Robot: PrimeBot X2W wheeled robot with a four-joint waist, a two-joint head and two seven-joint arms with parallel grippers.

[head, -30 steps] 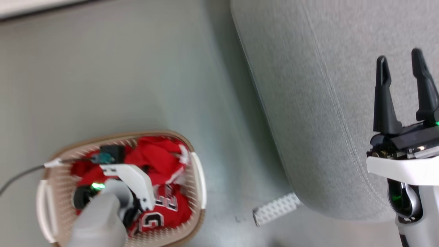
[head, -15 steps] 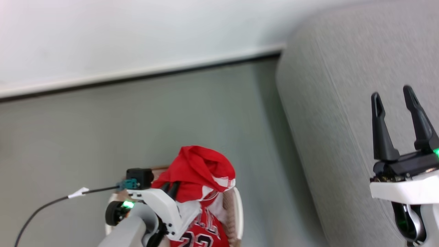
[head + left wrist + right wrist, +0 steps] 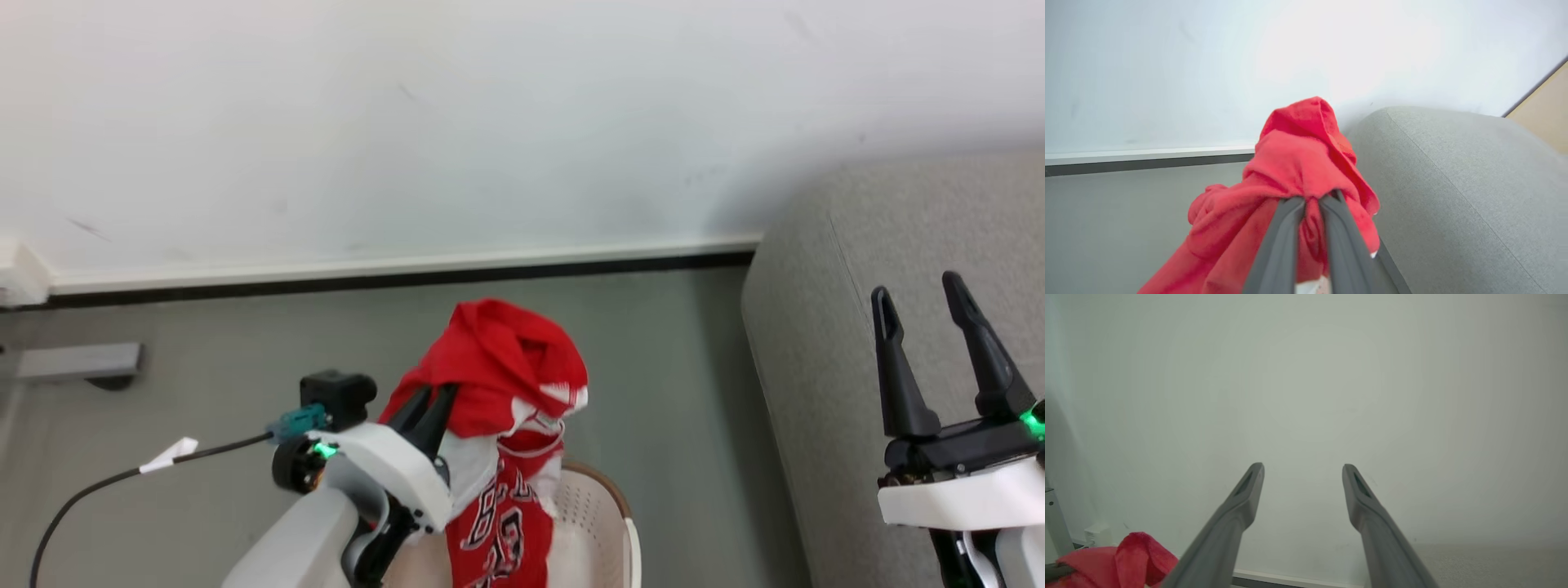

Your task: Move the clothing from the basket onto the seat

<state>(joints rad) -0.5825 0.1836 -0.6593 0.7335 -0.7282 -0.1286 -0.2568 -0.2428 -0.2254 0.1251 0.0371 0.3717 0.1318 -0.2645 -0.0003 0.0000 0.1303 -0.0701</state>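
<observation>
Aloft, left tool (image 3: pixel 437 394) clamped on jersey (image 3: pixel 498 359) above basket (image 3: pixel 600 506), right tool (image 3: pixel 916 284) upright, spread, empty.

One jersey (image 3: pixel 500 367), one basket (image 3: pixel 589 523), one sofa (image 3: pixel 816 392), and two claws: left claw (image 3: pixel 435 398), right claw (image 3: pixel 916 287).

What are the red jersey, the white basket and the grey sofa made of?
Bright red jersey: soft matte fabric, probably; it bunches and hangs limp.
Cream-white perforated basket: likely moulded plastic, smooth, with punched holes.
Light-grey sofa: woven upholstery, matte, flecked, stitched seam.
</observation>
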